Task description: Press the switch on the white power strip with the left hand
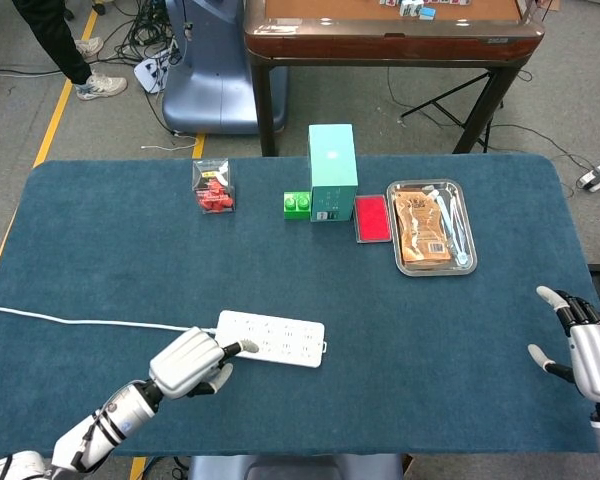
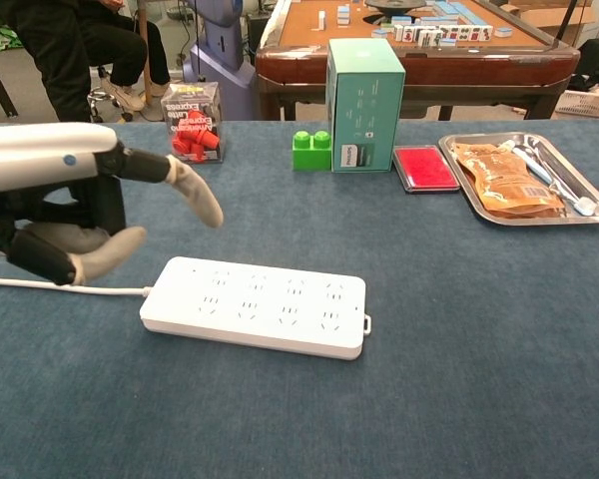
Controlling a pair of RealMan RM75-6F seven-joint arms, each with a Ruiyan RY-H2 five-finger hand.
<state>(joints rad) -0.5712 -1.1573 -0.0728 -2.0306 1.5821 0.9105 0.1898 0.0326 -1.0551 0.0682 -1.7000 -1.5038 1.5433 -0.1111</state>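
The left hand (image 1: 192,362), holding nothing with one finger extended, hovers at the cord end of the white power strip (image 1: 270,338) on the tabletop (image 1: 110,250); the switch isn't pressed yet.

On the table (image 1: 460,330), near the middle: power strip (image 1: 270,338), left hand (image 1: 192,362) just at its left end. Far side, left to right: clear box (image 1: 212,187), building block (image 1: 296,204), tall carton (image 1: 332,172), flat case (image 1: 372,218), tray (image 1: 432,264).

Left hand (image 2: 70,215) cut off by chest view's left edge. Right hand (image 1: 592,345) clipped at head view's right edge. Switch on power strip (image 2: 255,305) too small to make out.
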